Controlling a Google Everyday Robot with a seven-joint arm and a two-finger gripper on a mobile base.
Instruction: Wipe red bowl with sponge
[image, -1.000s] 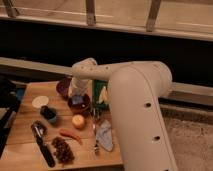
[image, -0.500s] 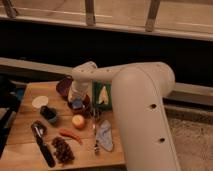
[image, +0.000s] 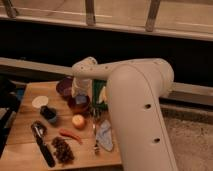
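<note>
The gripper (image: 80, 98), fingers shut on the sponge (image: 81, 100), hangs above the red bowl (image: 78, 104), so the wiping step appears underway; next it likely needs rubbing strokes around the inside.

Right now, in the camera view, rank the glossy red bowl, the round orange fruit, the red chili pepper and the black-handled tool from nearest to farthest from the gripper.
The gripper hangs over the bowl.
1. Glossy red bowl, directly beneath.
2. Round orange fruit, just in front.
3. Red chili pepper, farther forward.
4. Black-handled tool, front left of the wooden table.
</note>
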